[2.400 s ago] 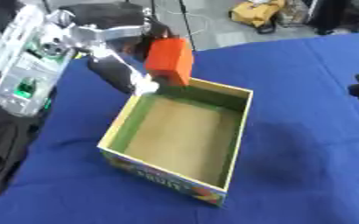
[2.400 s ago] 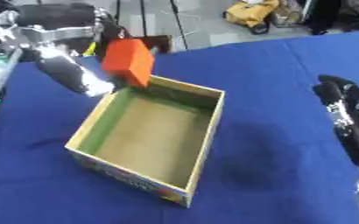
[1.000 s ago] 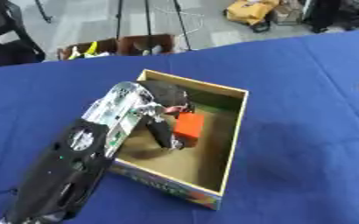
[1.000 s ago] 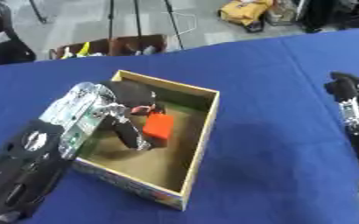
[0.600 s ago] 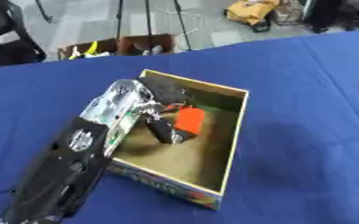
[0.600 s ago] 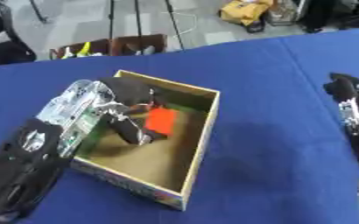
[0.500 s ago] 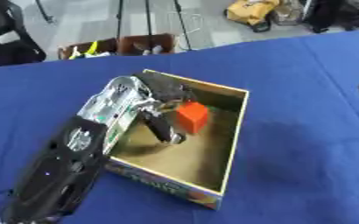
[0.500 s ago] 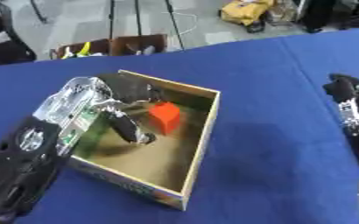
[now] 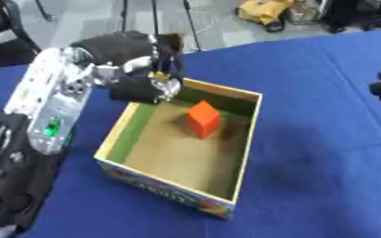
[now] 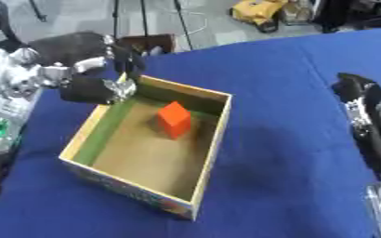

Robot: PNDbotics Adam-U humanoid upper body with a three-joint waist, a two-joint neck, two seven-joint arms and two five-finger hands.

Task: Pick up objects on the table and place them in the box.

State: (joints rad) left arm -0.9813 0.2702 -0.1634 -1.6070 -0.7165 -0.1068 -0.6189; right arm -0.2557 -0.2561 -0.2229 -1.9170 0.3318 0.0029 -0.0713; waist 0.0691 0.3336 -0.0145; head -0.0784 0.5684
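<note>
- An orange block (image 9: 203,119) is seen inside the open cardboard box (image 9: 241,148), resting on the brown floor toward the far end, lying flat; it is touched by nothing.
- The box is set on the blue tablecloth (image 9: 324,153); its inner left wall is green and its outer front face carries a colourful print.
- The left hand (image 9: 145,69) is held above the box's far-left corner, apart from the block. Its dark fingers are curled downward and nothing is held in them; a small silvery part is seen at the fingertips, just over the box rim.
- The left forearm, white and silver with a green light, is seen running from the lower left of the view up to that hand.
- The right hand (image 10: 364,109) is seen at the right edge of the right eye view, well apart from the box, lying over the cloth with its dark fingers extended and relaxed, holding nothing.
</note>
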